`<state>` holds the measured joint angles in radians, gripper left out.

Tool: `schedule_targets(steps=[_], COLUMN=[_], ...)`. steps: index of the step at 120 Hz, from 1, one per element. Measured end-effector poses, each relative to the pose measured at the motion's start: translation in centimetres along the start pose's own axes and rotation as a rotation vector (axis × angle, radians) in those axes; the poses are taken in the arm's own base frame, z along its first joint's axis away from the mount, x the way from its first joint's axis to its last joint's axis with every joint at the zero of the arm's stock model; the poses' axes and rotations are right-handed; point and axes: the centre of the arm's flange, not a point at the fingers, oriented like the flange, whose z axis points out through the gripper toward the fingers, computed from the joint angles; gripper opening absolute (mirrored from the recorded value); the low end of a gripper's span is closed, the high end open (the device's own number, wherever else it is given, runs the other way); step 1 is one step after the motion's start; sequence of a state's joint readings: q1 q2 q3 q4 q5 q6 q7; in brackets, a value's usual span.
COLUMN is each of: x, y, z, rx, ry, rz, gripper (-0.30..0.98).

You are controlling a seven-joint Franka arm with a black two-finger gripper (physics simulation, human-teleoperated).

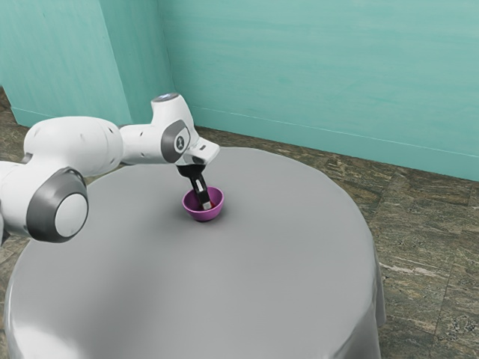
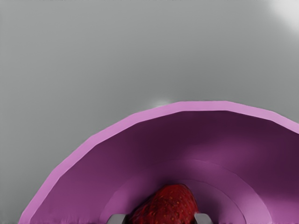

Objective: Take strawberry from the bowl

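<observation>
Claw and bowl on a round worktop. The claw (image 1: 206, 203), black with pale tips, points steeply down and slightly tilted, its lower end inside the magenta bowl (image 1: 197, 216). It is closed on the strawberry (image 2: 168, 205): in the wrist view one pale fingertip (image 2: 116, 219) meets the fruit on one side and the second fingertip meets it on the opposite side. The strawberry, red and seeded, lies within the bowl, low over its inner floor; whether its underside touches that floor cannot be told. The bowl stands upright, its faceted rim encircling both fruit and fingertips, so that its sloping wall forms the barrier around them on every side seen. The worktop (image 1: 247, 292) is covered by a smooth grey cloth that drapes over the edge at the exterior view's right. The white arm (image 1: 75, 142) enters from the exterior view's left, extending above the worktop toward the bowl. Background: a teal wall (image 1: 322, 67) with a projecting section at the exterior view's left, and a brown, stone-patterned floor (image 1: 423, 262) around the worktop.
</observation>
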<state>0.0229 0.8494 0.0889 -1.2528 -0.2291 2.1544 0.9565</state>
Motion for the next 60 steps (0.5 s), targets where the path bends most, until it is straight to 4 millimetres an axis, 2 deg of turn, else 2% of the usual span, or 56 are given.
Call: schedule_targets(steps=[24,47,60], x=[0.2,1.9,2.7], y=[0.4,5.2,8.5], z=[-2.2,-6.7,-7.7], rx=[0.015,0.009,-0.011], ry=[0.015,0.03,0.024], rz=[0.005,0.056,0.088], gripper=[0.1,0.13,0.15])
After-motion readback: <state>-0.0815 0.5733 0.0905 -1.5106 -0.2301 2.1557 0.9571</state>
